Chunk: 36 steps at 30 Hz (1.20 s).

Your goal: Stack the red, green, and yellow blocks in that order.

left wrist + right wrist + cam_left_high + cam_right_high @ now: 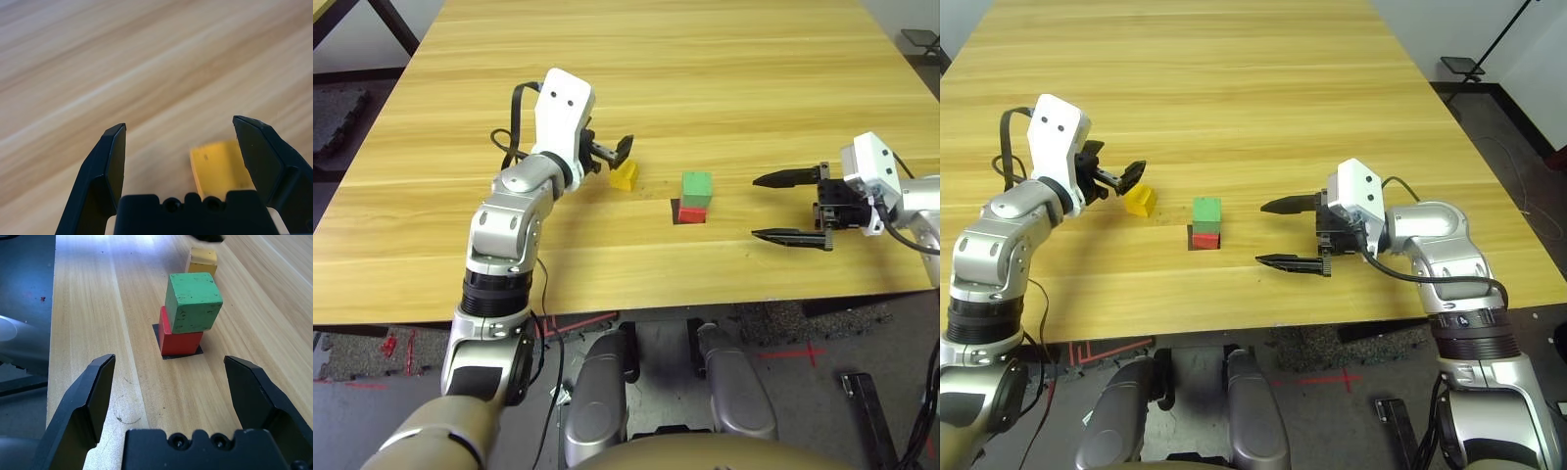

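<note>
The left tool (612, 152) has its two black fingers spread apart with nothing clamped between them. The yellow block (625, 175) sits on the wooden bench (724, 78) just beyond and slightly below this tool's fingertips; in the left wrist view the block (220, 169) lies close against the inner side of one finger (266, 161), and whether they touch cannot be told. The other finger (105, 171) stands well clear of it.

The right tool (1278, 233) also has its fingers spread wide and grips nothing. It points sideways toward the middle of the bench, with the stack lying ahead of its fingertips, apart from them by a stretch of bare wood. That stack is the green block (192, 302) resting on top of the red block (178, 337), the green one turned a little and overhanging the red one's edge on one side. The red block stands on a flat black square patch (157, 335) on the bench. Beyond the stack from the right tool lies the yellow block, near it but not touching, between the stack and the left tool
</note>
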{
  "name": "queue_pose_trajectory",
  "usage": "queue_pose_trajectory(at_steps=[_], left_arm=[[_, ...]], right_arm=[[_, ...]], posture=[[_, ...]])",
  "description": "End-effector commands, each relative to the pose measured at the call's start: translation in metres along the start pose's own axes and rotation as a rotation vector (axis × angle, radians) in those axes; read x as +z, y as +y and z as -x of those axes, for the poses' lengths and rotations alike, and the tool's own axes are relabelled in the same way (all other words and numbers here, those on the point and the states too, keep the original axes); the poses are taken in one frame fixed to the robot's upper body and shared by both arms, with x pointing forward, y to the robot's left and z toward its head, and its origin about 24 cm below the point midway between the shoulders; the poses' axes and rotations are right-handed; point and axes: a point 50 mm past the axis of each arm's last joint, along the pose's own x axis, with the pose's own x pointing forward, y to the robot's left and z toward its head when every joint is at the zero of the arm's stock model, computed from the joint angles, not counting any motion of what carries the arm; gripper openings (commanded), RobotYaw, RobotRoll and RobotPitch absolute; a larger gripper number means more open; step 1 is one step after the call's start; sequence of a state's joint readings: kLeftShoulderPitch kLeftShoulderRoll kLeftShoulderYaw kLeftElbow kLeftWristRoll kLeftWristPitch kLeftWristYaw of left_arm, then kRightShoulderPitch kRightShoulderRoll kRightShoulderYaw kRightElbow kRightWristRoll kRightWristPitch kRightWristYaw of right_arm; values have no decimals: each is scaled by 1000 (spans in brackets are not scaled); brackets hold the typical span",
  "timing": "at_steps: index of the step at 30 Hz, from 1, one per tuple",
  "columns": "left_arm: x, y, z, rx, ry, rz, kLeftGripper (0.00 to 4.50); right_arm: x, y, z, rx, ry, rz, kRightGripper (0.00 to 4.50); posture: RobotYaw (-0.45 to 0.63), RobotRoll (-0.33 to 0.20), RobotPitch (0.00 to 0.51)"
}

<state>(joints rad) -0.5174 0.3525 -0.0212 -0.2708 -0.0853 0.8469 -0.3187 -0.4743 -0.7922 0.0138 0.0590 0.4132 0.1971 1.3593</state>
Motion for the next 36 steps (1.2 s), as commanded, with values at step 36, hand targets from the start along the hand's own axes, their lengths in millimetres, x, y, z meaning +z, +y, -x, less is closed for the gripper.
queue_pose_trajectory(at_steps=[36], left_arm=[[8, 23, 6, -182, -177, -43, 4461]], right_arm=[[-8, -10, -8, 17, -4, -4, 4500]], posture=[[209, 53, 222]])
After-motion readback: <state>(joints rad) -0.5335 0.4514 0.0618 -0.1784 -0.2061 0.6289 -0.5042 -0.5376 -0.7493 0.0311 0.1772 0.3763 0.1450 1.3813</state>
